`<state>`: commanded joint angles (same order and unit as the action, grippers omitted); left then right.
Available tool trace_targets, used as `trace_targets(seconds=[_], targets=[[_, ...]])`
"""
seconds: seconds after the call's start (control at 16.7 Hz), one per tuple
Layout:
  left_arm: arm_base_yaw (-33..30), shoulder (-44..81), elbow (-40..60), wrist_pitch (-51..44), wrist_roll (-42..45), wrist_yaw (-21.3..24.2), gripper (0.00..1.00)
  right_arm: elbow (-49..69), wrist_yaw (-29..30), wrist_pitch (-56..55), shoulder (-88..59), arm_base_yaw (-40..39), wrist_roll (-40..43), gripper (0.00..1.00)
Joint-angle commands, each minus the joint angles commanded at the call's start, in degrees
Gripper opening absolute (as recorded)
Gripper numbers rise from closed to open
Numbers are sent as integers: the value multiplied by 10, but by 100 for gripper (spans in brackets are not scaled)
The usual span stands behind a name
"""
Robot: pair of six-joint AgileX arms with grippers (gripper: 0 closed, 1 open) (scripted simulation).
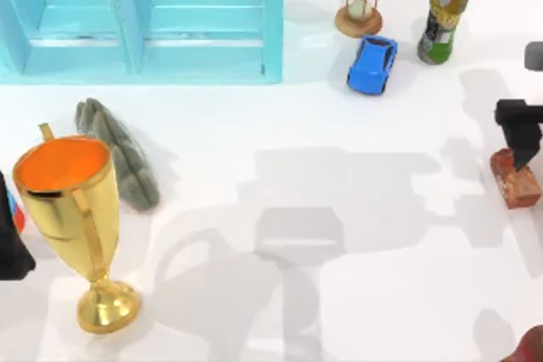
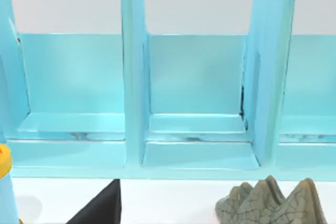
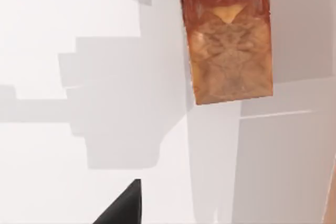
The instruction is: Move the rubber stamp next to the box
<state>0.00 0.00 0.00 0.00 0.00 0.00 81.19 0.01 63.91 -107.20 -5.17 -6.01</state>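
From above, your rubber stamp [image 1: 515,178] lies on the white table [image 1: 339,277] at its far right edge, well apart from the light-blue box [image 1: 144,19] at the back left, with your right claw [image 1: 519,137] hanging directly over the stamp's back end; whether its fingers are spread or shut, you cannot tell. Your right wrist view adds the stamp's mottled orange-brown face [image 3: 228,40] close up, bare table all round it and one dark fingertip [image 3: 123,205] clear of it. Your left arm sits at the table's left edge beside the gold trophy [image 1: 72,226], and its wrist view faces the box's open compartments [image 2: 194,93] with the grey stone [image 2: 273,203] in front.
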Motion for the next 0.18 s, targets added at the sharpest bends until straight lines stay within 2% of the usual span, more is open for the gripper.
trace_targets(seconds=[0.18], targets=[[0, 0, 0, 0, 0, 0, 100, 0, 0, 0, 0, 0, 0, 100]])
